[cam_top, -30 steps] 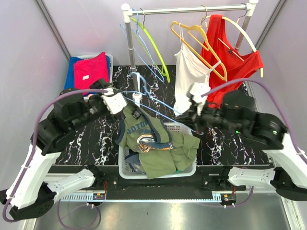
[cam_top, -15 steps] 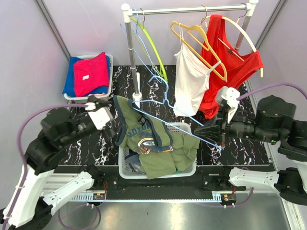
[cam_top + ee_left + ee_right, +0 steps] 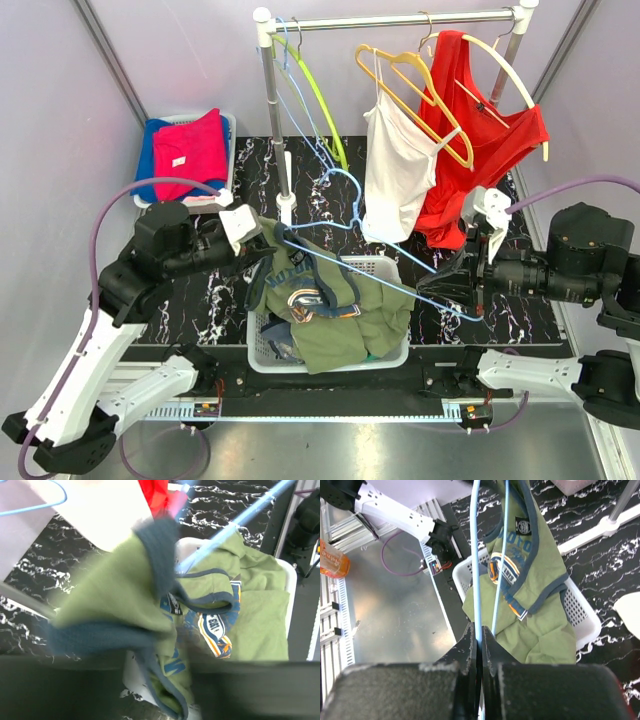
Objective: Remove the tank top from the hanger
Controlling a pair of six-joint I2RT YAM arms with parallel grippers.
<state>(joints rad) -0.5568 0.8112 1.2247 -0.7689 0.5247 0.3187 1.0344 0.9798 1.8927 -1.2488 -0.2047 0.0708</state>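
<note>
Tank top: the green tank top [image 3: 335, 318] with navy trim is still threaded on the hanger, its lower half heaped in the basket and its upper part drawn up towards the left
Hanger: the light blue wire hanger [image 3: 475, 555] lies slanted above the basket, from the tank top's neck down to the right tool
Left tool: the left tool [image 3: 262, 243] is closing on the navy-edged shoulder of the tank top; its fingers are blurred in the wrist view
Right tool: the right tool [image 3: 479, 632] is pinched tight on one wire of the hanger
Basket: the white basket [image 3: 398, 263] stands at the near edge of the table [image 3: 500, 315]
Behind: a white top [image 3: 395, 160] and a red top [image 3: 485, 125] hang on the rail [image 3: 400, 20]
</note>
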